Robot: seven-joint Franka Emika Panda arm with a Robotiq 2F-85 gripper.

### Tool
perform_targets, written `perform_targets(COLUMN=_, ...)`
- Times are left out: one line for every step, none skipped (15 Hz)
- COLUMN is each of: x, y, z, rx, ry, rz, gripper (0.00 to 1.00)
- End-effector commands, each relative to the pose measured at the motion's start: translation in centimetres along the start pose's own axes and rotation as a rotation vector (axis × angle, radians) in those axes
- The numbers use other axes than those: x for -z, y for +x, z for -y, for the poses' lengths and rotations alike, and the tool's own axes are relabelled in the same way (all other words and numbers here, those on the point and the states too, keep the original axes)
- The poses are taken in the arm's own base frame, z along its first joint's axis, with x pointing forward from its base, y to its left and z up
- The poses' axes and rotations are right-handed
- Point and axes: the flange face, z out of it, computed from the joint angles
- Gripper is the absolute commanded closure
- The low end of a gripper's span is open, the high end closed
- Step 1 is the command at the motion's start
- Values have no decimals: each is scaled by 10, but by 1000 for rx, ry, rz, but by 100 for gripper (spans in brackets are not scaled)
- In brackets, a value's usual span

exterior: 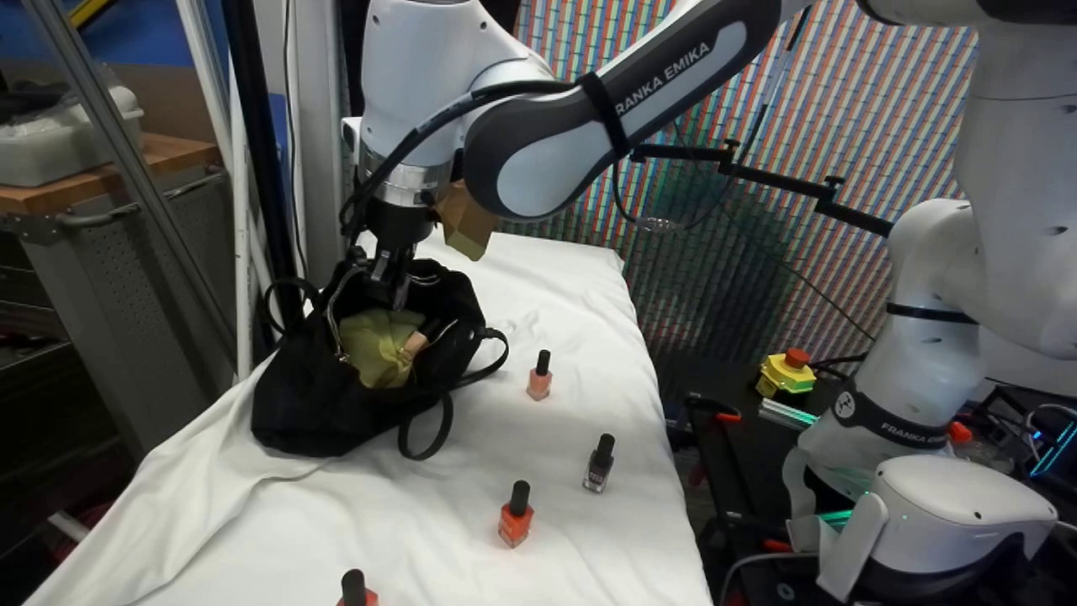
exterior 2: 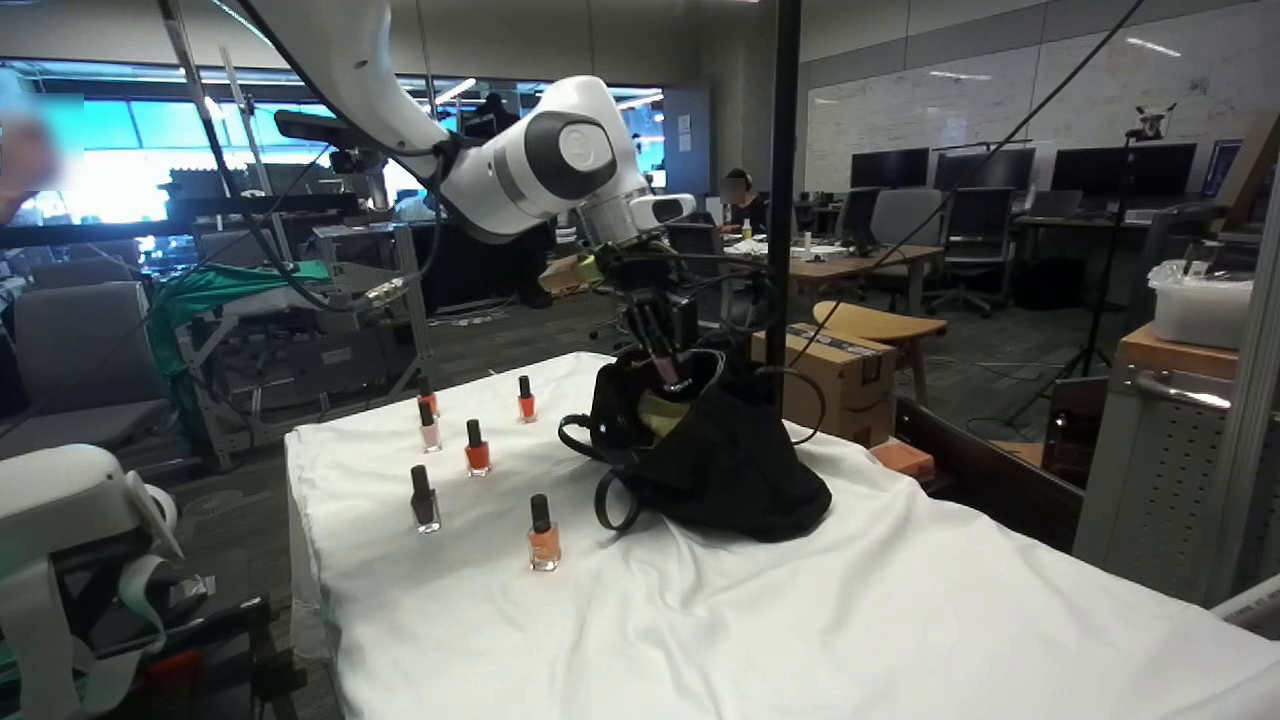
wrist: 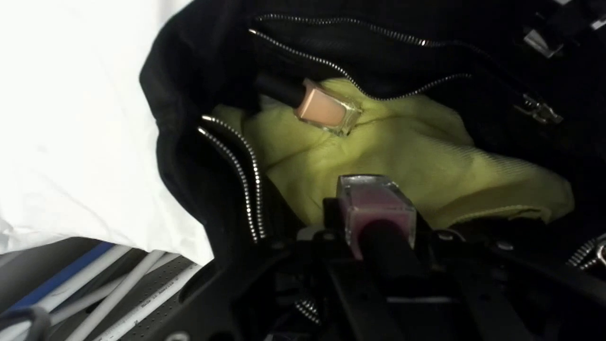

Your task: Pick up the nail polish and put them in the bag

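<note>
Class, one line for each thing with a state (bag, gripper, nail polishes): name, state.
Soft black fabric handbag: unzipped, open.
Peach glass nail polish bottle: lying in the bag, capped.
Mauve glass nail polish bottle: held at the bag's mouth, capped.
Black gripper: shut on the mauve bottle.
Second peach glass bottle: upright on white cloth, capped.
Dark glass bottle: upright, capped.
Pink glass bottle: upright, capped.
Three orange-red glass bottles: upright, capped.

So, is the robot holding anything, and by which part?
Yes: its gripper holds a purplish nail polish bottle, toward its capped end; whether it grips the cap, the glass or both can't be told.
</note>
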Motion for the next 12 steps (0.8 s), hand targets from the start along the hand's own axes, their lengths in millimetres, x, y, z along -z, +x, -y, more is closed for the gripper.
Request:
perform_targets(x=-10, y=27, z=5, rx=-36, ry=14, rz=-44, gripper=85)
perform_targets(x=-13, y=30, z=7, rx=-41, ry=13, rz=-48, gripper=85)
perform_targets(x=-15, y=33, z=8, rx=-45, ry=16, rz=-50, gripper=85)
perform_targets(x=-18, y=35, z=10, rx=-50, ry=18, rz=-54, gripper=65)
perform_targets(x=-19, y=38, z=12, rx=-55, ry=18, rz=-55, gripper=79)
perform_targets(x=-20, y=40, z=13, rx=-61, ry=17, rz=-56, gripper=58)
perform_targets(x=-20, y=41, z=14, rx=-69, ry=18, rz=-60, gripper=34)
perform_targets(x=-20, y=42, z=15, rx=-73, ry=17, rz=-59, gripper=33)
perform_targets(x=-20, y=43, z=16, rx=-80, ry=16, rz=-61, gripper=32)
perform_targets(x=-18, y=43, z=16, rx=-86, ry=15, rz=-65, gripper=27)
perform_targets(x=-16, y=42, z=15, rx=-91, ry=15, rz=-66, gripper=19)
perform_targets(x=-14, y=41, z=14, rx=-96, ry=10, rz=-65, gripper=13)
